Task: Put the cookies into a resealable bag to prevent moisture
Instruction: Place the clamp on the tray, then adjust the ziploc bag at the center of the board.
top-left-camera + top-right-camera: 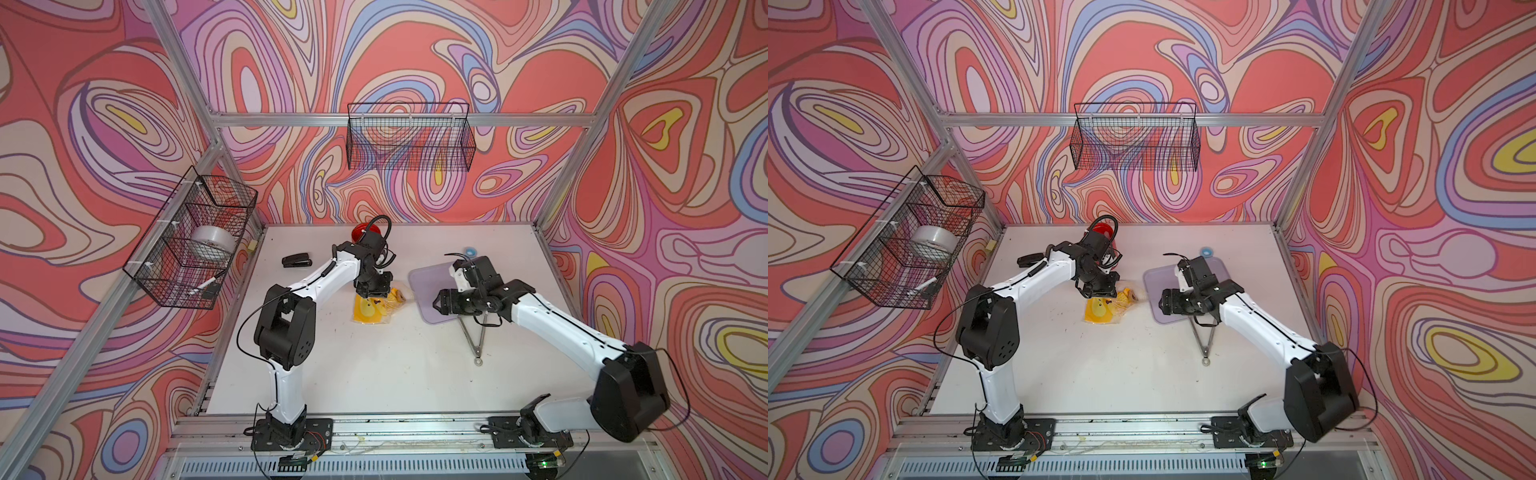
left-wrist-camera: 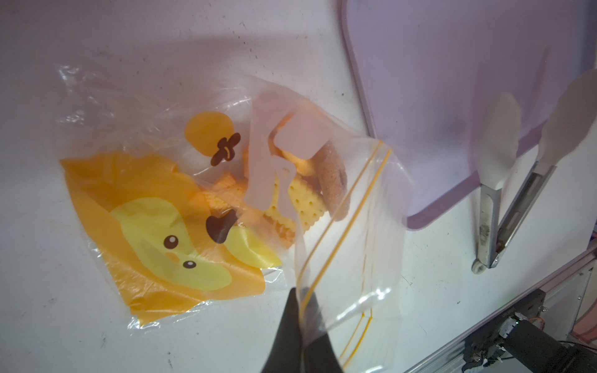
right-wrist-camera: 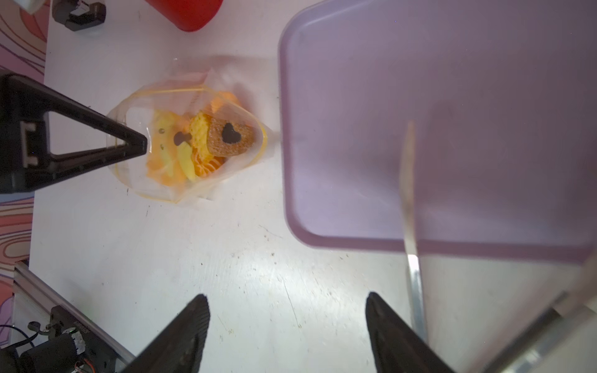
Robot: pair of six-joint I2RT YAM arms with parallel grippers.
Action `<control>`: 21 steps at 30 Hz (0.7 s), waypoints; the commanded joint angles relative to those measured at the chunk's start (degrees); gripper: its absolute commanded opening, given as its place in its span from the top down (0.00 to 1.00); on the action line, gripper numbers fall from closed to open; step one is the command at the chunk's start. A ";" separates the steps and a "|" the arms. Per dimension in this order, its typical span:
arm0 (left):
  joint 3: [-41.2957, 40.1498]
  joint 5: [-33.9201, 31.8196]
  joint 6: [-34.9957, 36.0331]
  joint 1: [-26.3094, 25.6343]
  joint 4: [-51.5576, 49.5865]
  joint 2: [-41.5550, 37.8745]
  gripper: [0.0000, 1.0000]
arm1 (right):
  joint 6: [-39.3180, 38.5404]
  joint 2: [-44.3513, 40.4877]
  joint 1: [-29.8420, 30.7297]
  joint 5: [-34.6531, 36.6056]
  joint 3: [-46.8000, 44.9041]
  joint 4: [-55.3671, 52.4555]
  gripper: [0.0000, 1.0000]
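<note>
The resealable bag [image 1: 376,306] [image 1: 1112,308] lies mid-table, a clear zip pouch printed with a yellow-orange cartoon figure [image 2: 168,226]. The cookies [image 2: 302,197] sit inside it; a heart-centred round [image 3: 231,135] and a yellow square cracker show through the open mouth. My left gripper [image 2: 303,303] is shut on the bag's zip rim and holds that edge up. My right gripper [image 3: 286,300] [image 1: 436,303] stands open with nothing between its fingers. It hovers over the table by the near left corner of the lilac tray [image 3: 452,97], to the right of the bag.
Metal tongs [image 1: 472,332] [image 2: 504,200] lie with their white tips on the lilac tray [image 1: 422,291] and the hinge toward the front. A red container [image 1: 361,232] and a black stapler [image 1: 296,262] stand at the back left, a blue roll [image 1: 471,251] behind the tray. Wire baskets [image 1: 409,141] hang on the walls.
</note>
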 commanded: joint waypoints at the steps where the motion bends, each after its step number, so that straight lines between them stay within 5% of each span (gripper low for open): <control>1: 0.95 0.16 1.79 -0.04 -2.93 -2.64 1.00 | -1.67 6.35 1.71 -3.07 3.73 8.26 0.24; 17: -0.28 0.38 2.92 -0.02 -2.86 -3.56 1.00 | -2.84 25.51 4.47 -3.46 15.45 11.35 0.29; 19: -0.37 0.69 3.19 -0.04 -2.84 -3.57 1.00 | -0.63 27.04 4.47 -0.36 15.80 11.89 0.34; 21: -0.45 0.69 3.60 0.06 -3.14 -3.68 1.00 | 1.93 27.85 4.47 2.67 15.92 12.81 0.54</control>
